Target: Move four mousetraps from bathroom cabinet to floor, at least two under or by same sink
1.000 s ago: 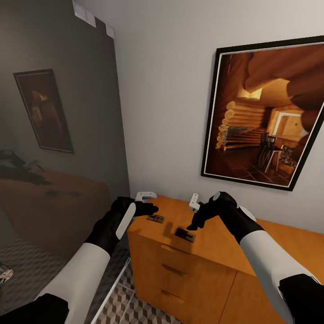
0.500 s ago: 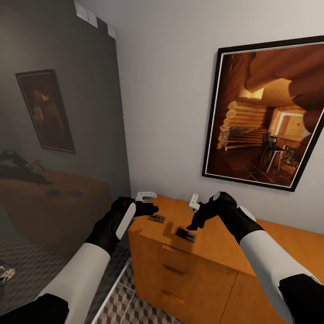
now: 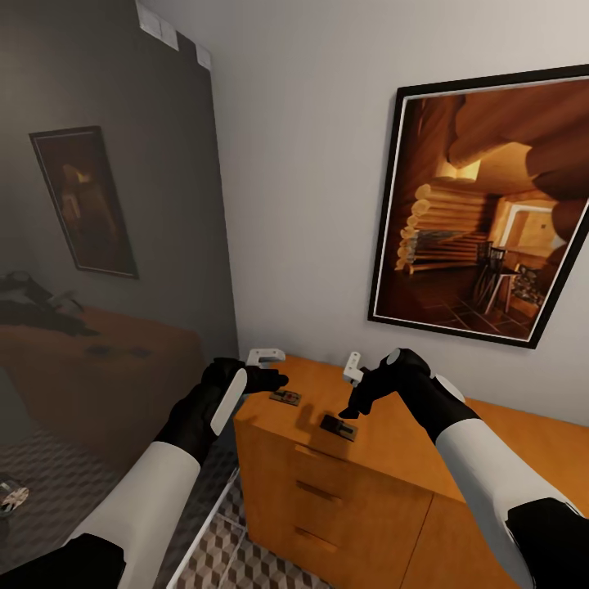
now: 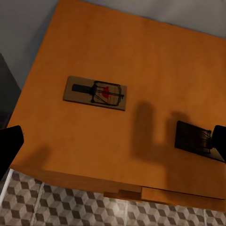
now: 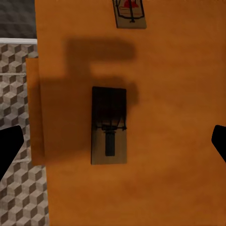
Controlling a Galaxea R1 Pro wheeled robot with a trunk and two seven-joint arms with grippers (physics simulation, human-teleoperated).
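Two mousetraps lie on the flat top of the orange-brown cabinet [image 3: 384,458]. One mousetrap [image 3: 285,397] [image 4: 95,92] [image 5: 129,13] is near the cabinet's left end, with my left gripper [image 3: 270,370] [image 4: 113,143] hovering open just above and left of it. The other mousetrap [image 3: 336,426] [image 4: 195,139] [image 5: 109,125] lies in shadow nearer the front edge. My right gripper [image 3: 352,388] [image 5: 113,143] hangs open right over it, one finger to each side and not touching. The cube-patterned bathroom floor [image 3: 237,564] [image 4: 70,202] [image 5: 19,188] lies below. The bathroom sink is out of view.
A large framed picture [image 3: 483,204] hangs on the white wall behind the cabinet. A dark glass panel [image 3: 106,245] with a white lower frame stands close to the cabinet's left side. Drawer fronts with bar handles [image 3: 315,491] face me.
The head view has shifted very slightly. Both arms and both mousetraps stand as before.
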